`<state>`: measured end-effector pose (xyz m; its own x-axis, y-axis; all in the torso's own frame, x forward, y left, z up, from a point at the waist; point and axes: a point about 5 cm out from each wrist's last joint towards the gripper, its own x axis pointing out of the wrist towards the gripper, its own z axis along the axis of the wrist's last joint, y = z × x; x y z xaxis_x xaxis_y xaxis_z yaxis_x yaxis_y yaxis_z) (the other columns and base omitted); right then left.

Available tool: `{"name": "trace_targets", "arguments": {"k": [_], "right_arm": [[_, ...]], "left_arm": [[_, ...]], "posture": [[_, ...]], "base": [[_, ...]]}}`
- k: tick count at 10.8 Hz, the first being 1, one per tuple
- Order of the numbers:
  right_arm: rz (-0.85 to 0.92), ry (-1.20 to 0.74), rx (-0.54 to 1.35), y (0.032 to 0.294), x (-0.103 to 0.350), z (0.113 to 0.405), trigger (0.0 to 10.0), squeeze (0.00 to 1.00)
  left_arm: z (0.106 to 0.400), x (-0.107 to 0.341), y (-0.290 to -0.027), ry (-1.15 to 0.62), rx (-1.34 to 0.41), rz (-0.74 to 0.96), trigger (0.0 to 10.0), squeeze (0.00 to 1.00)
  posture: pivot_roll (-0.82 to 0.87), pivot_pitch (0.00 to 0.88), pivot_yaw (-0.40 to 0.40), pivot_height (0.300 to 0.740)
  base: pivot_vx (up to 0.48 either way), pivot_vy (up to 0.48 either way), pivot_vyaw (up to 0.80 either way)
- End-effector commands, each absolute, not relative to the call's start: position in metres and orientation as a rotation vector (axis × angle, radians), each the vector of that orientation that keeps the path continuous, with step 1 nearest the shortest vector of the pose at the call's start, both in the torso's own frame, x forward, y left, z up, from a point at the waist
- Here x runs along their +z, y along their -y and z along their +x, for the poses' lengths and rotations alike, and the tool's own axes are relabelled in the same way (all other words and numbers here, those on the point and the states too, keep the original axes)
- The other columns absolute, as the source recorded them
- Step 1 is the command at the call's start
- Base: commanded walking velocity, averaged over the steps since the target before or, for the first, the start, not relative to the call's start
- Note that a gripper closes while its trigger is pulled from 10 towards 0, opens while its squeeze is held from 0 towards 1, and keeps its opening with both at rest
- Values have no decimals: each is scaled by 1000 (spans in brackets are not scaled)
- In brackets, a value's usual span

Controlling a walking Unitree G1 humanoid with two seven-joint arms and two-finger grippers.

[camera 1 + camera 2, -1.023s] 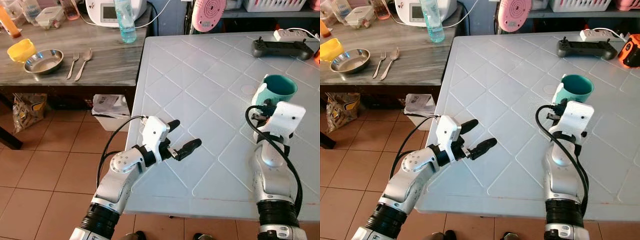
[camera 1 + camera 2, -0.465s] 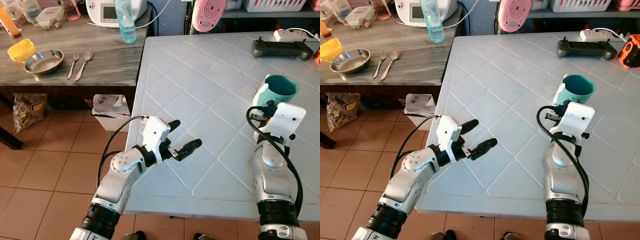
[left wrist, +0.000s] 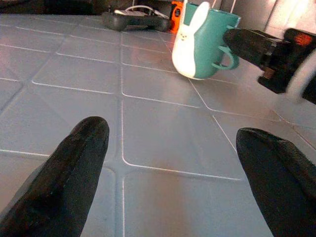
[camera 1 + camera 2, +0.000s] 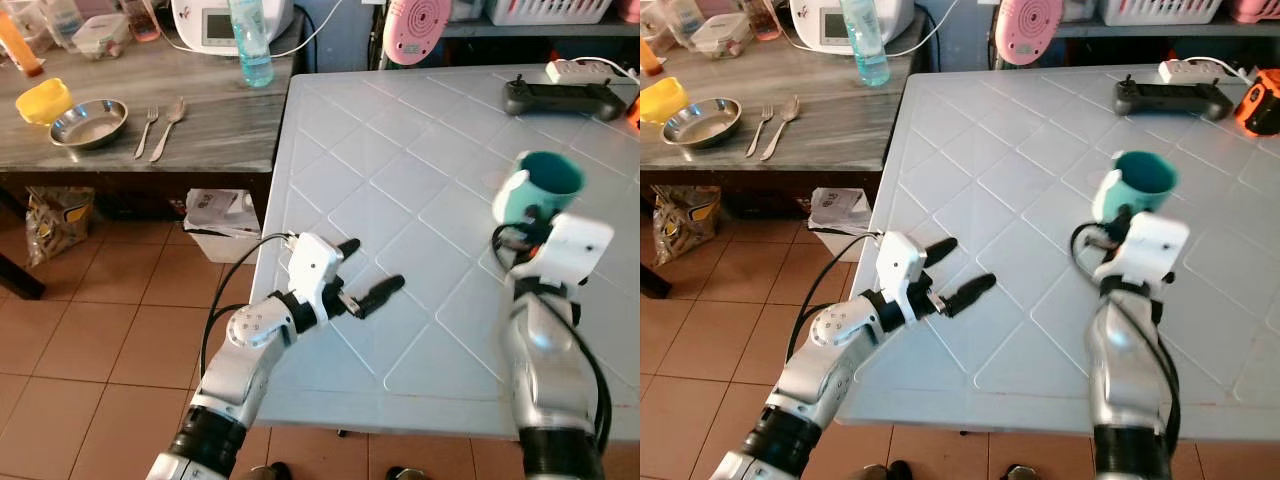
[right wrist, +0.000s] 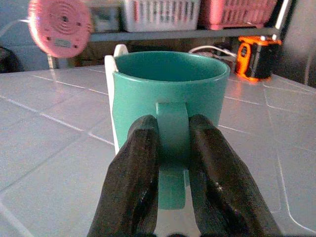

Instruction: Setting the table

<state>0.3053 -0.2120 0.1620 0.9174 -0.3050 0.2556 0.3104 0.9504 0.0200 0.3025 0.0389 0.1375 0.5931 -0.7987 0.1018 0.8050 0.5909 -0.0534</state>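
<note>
A teal mug (image 4: pixel 540 185) with a white rabbit figure on its side is over the right part of the white table (image 4: pixel 400 170), slightly tilted. My right gripper (image 5: pixel 173 126) is shut on the mug's handle (image 5: pixel 172 129), one black finger on each side. My right arm (image 4: pixel 545 330) looks blurred. Low over the table's near left corner, my left gripper (image 4: pixel 372 264) is open with nothing between its fingers. In the left wrist view the mug (image 3: pixel 200 42) lies ahead of that gripper, well apart from it.
A grey counter on the left carries a steel bowl (image 4: pixel 88 122), a yellow bowl (image 4: pixel 43 100), a fork (image 4: pixel 147 128), a spoon (image 4: pixel 172 125) and a water bottle (image 4: pixel 250 45). A black controller (image 4: pixel 555 97) and a pink fan (image 4: pixel 418 28) sit at the table's far side.
My right arm has shifted a little to the left with the mug in its grip, and the mug now tilts. The left gripper has stayed where it was.
</note>
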Motion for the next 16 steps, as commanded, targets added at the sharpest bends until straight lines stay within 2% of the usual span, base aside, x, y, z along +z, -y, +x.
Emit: {"name": "trace_targets", "arguments": {"k": [1, 5, 6, 7, 8, 11, 13, 16], "right_arm": [[-53, 292, -263, 203, 171, 296, 0, 0], [-135, 242, -173, 204, 168, 259, 0, 0], [-126, 229, -172, 204, 166, 251, 1451, 0], [-124, 193, -162, 199, 158, 238, 9412, 0], [-142, 175, -151, 195, 155, 234, 10000, 0], [-110, 164, -122, 182, 156, 223, 10000, 0], [-100, 173, -135, 182, 159, 223, 10000, 0], [-120, 174, -144, 186, 161, 225, 10000, 0]], "left_arm": [[308, 141, -43, 89, -904, -90, 10000, 0], [316, 140, -60, 100, -873, -58, 10000, 0], [318, 139, -63, 102, -858, -52, 10000, 0], [328, 141, -75, 126, -729, -20, 10000, 0], [332, 141, -81, 137, -659, 15, 10000, 0], [343, 143, -113, 168, -408, 95, 10000, 0], [343, 138, -118, 152, -336, 86, 10000, 0], [344, 136, -118, 137, -322, 58, 10000, 0]], "posture": [[-3, 126, 31, 740], [-25, 110, 16, 740], [-32, 97, 8, 740], [-36, 84, 6, 740], [-36, 80, 4, 740], [-24, 87, 12, 740], [-20, 88, 15, 740], [-17, 86, 12, 740]], "base": [[0, 0, 0], [0, 0, 0], [0, 0, 0], [0, 0, 0], [0, 0, 0], [0, 0, 0], [0, 0, 0], [0, 0, 0]]}}
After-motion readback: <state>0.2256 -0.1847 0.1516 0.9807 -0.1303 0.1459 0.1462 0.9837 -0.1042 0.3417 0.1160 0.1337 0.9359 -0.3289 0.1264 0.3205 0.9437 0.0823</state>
